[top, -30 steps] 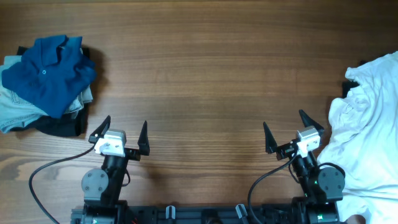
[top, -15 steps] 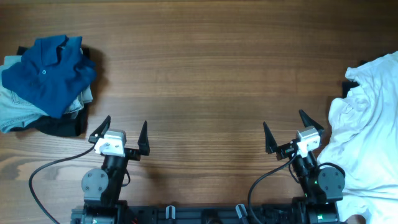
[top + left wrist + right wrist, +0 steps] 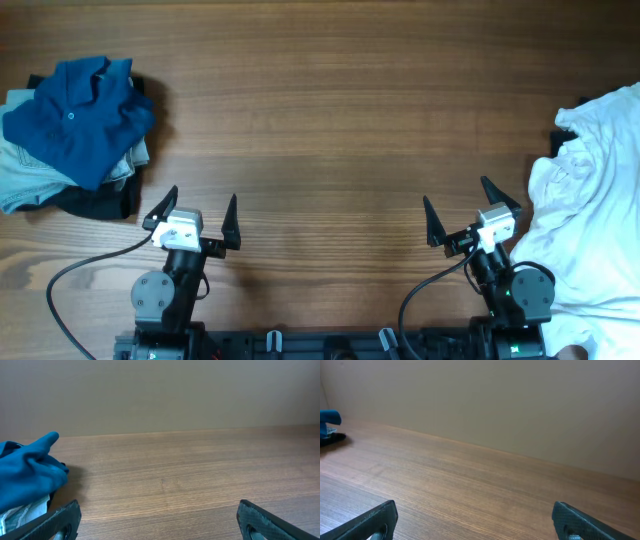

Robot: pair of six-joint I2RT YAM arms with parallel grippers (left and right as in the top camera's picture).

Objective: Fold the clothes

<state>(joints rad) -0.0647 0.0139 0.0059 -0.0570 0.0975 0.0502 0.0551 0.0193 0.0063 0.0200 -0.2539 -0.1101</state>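
Ahead and left of my left pincer (image 3: 203, 192) lies a pile: a dark blue polo shirt (image 3: 78, 120) atop pale denim (image 3: 20, 185) and a black garment (image 3: 95, 203). That pincer gapes wide, empty, over the wooden counter (image 3: 330, 120). My right pincer (image 3: 455, 190) gapes likewise, holding nothing; a white garment (image 3: 590, 230) lies just right of it.

Matt grained wood table (image 3: 360, 110); soft cloth polo shirt (image 3: 80, 120); crumpled white cloth garment (image 3: 590, 220).

On my one table (image 3: 330, 120) I count one blue shirt (image 3: 75, 120), one pale denim piece (image 3: 25, 185) and one black piece (image 3: 95, 205), all in one pile. One white heap (image 3: 590, 220), pieces within not countable. Grippers, two: my left gripper (image 3: 203, 192) and my right gripper (image 3: 455, 190).
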